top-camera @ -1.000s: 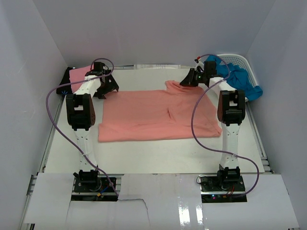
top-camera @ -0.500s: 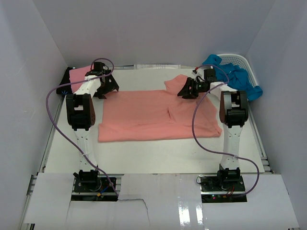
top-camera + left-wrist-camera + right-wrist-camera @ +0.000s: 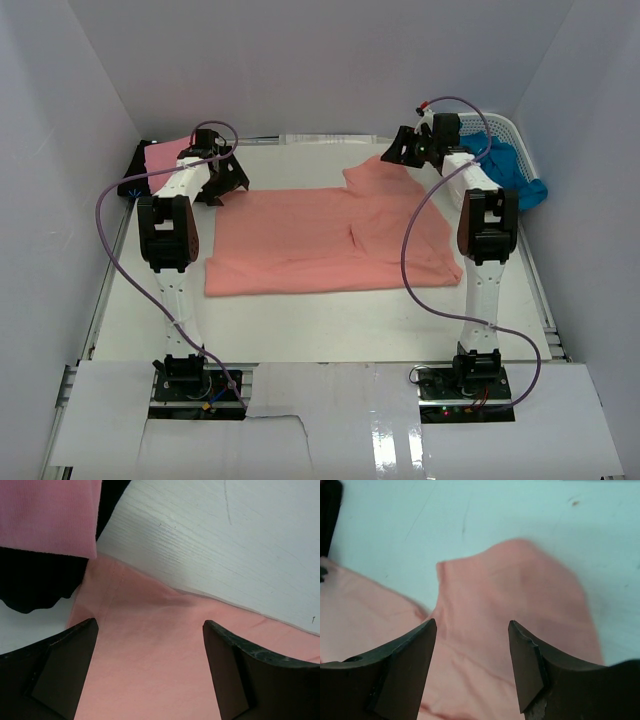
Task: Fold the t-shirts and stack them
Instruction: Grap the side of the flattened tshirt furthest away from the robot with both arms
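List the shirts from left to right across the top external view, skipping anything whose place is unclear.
black t-shirt → lighter pink t-shirt → salmon t-shirt → blue t-shirts

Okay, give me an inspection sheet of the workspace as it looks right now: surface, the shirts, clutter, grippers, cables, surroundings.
Surface: white table, faint scuffs, no spills seen.
Job's things: salmon t-shirt spread flat mid-table, one sleeve pointing to the far side; pink t-shirt lying on a black t-shirt at the far left corner; blue t-shirts bunched in the basket, spilling over its rim.
Clutter: white lattice basket at the far right corner; nothing else seen.
Grippers: left gripper open over the salmon shirt's far left corner; right gripper open above the sleeve, holding nothing.
Cables: purple cables, one looping beside each arm.
Surroundings: plain white walls on three sides.
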You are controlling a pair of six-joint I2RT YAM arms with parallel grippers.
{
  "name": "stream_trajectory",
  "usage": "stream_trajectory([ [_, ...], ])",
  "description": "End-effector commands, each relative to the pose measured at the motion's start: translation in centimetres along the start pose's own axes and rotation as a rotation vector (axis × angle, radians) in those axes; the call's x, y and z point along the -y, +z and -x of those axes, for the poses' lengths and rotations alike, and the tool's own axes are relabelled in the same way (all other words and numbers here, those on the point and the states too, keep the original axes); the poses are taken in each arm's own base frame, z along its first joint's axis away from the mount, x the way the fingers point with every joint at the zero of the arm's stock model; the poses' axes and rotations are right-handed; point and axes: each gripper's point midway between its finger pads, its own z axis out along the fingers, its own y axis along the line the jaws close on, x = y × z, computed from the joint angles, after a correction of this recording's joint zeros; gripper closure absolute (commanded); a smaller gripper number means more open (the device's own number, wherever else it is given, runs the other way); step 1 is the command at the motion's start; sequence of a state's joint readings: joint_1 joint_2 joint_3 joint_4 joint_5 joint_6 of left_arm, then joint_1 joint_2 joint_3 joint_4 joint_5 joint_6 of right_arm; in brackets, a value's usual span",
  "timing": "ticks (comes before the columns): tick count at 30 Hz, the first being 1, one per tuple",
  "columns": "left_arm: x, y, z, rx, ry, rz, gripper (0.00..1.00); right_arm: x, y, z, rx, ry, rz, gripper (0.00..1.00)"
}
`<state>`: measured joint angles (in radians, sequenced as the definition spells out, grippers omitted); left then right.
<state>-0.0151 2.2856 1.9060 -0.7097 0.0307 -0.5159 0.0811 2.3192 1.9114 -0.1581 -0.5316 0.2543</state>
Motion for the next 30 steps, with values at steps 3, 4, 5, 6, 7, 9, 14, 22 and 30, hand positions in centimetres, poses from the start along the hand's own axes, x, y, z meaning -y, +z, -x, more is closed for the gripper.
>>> stream_trajectory([
  [3, 0.4, -0.9, 0.4, 0.011, 0.007, -0.031, 0.04, 5.2, 2.1, 3.4, 0.131, -0.028, -0.156, 0.34],
  [4, 0.4, -0.9, 0.5, 0.015, 0.009, -0.031, 0.04, 5.8, 2.5, 3.6, 0.15, -0.038, -0.164, 0.34],
  [5, 0.3, -1.0, 0.5, 0.015, 0.012, -0.031, 0.04, 6.3, 2.6, 3.9, 0.161, -0.044, -0.173, 0.34],
  [6, 0.3, -1.0, 0.5, 0.015, 0.015, -0.031, 0.04, 6.8, 2.9, 4.5, 0.175, -0.051, -0.174, 0.34],
  [7, 0.3, -1.0, 0.5, 0.015, 0.014, -0.031, 0.04, 7.0, 3.0, 4.5, 0.171, -0.049, -0.176, 0.33],
  [9, 0.3, -0.9, 0.5, 0.016, 0.015, -0.03, 0.04, 7.9, 3.0, 4.6, 0.168, -0.033, -0.181, 0.34],
  [14, 0.6, -0.7, 0.4, 0.008, 0.012, -0.047, 0.04, 8.9, 2.3, 4.3, 0.162, -0.04, -0.197, 0.34],
  [22, 0.6, -0.6, 0.4, 0.007, 0.011, -0.046, 0.04, 10.3, 2.0, 2.7, 0.121, 0.083, -0.081, 0.4],
  [30, 0.5, -0.5, 0.3, 0.005, 0.012, -0.043, 0.04, 9.9, 3.3, 0.9, 0.063, 0.155, 0.03, 0.42],
])
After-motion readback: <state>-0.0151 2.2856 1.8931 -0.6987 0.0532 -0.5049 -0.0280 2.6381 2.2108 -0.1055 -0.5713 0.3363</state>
